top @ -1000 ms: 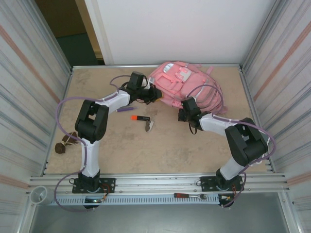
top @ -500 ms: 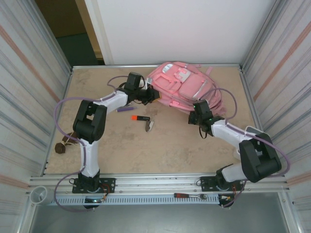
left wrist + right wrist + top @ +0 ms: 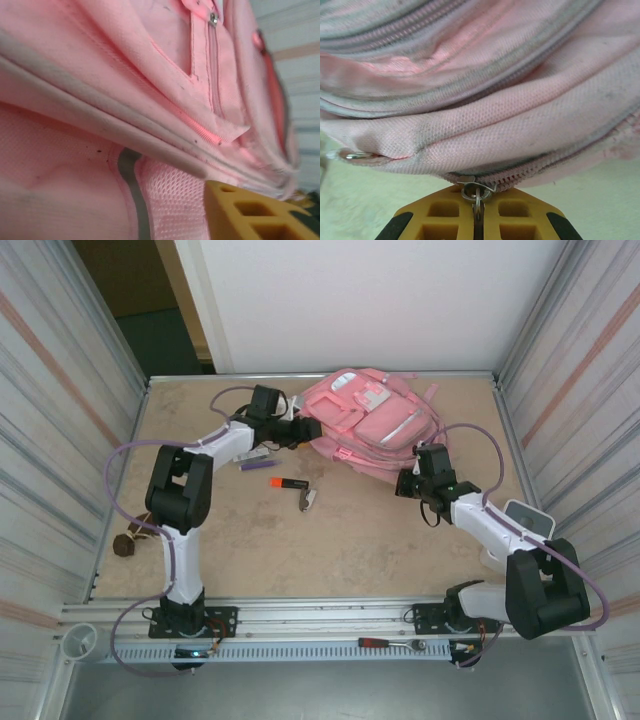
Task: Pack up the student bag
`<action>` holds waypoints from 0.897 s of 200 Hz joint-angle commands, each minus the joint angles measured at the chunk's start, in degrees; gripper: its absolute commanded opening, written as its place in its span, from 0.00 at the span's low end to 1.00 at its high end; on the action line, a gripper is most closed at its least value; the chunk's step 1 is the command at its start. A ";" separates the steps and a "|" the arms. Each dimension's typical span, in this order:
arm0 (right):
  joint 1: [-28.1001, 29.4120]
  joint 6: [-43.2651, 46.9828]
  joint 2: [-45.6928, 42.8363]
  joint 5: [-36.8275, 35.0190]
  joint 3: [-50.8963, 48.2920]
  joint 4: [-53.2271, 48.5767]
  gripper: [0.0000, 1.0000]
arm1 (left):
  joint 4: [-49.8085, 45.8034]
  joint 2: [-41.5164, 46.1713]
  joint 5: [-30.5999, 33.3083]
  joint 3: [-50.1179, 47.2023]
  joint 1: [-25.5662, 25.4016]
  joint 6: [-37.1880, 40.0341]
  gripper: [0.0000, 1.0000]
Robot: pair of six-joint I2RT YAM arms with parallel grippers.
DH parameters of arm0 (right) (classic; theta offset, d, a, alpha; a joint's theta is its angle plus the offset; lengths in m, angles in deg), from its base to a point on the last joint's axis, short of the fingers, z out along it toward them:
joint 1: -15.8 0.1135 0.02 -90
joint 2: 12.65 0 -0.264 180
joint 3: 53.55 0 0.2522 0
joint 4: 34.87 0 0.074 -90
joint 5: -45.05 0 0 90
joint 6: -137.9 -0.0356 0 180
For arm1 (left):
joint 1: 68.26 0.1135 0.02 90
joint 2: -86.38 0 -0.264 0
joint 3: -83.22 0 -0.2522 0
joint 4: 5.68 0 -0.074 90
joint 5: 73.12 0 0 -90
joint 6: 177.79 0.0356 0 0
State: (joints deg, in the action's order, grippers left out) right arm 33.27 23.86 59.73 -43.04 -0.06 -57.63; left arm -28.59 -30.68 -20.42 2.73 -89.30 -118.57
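Note:
The student bag [image 3: 372, 418], a large pink backpack, lies flat at the back middle of the table. My left gripper [image 3: 300, 431] is at its left edge. In the left wrist view one yellow finger [image 3: 252, 216] stands off to the right, pink mesh and a grey strip of the bag [image 3: 90, 165] lie beside it, and the jaws are open. My right gripper [image 3: 408, 483] is at the bag's near right edge. It is shut on the metal zipper pull [image 3: 477, 193] of a pink zip [image 3: 540, 167], a hand's width above the table.
An orange marker [image 3: 288, 483], a purple pen [image 3: 254, 464] and a small silver piece [image 3: 309, 499] lie in front of the bag. A brown object [image 3: 128, 541] sits at the left wall, a white-rimmed container [image 3: 527, 517] at the right wall. A tool [image 3: 390, 643] rests on the front rail.
My right gripper has drawn the zipper pull rightward and nearer along the bag's edge. The left gripper has opened and shifted a little left. The bag has settled flatter.

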 commanded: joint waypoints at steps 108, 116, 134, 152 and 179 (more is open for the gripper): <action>-6.08 0.08 1.95 25.11 15.54 -7.78 0.00 | 11.51 17.37 23.01 -12.43 -21.93 70.60 0.59; -6.34 -0.23 1.86 26.01 15.56 -7.48 0.00 | 11.54 16.05 23.47 -11.62 -23.12 73.00 0.59; -6.49 -0.66 1.50 27.47 15.56 -7.09 0.00 | 12.04 12.40 26.90 -8.76 -24.55 75.56 0.58; -6.71 -0.89 1.04 28.12 15.35 -7.02 0.00 | 12.82 9.49 29.14 -6.14 -25.01 76.80 0.53; -6.78 -1.79 0.40 29.39 14.53 -5.76 0.00 | 14.99 7.28 29.45 -4.86 -25.39 77.54 0.45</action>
State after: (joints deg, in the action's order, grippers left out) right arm 26.56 23.49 62.51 -19.32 11.87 -67.64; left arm -17.31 -22.44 5.89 -5.05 -114.63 -45.35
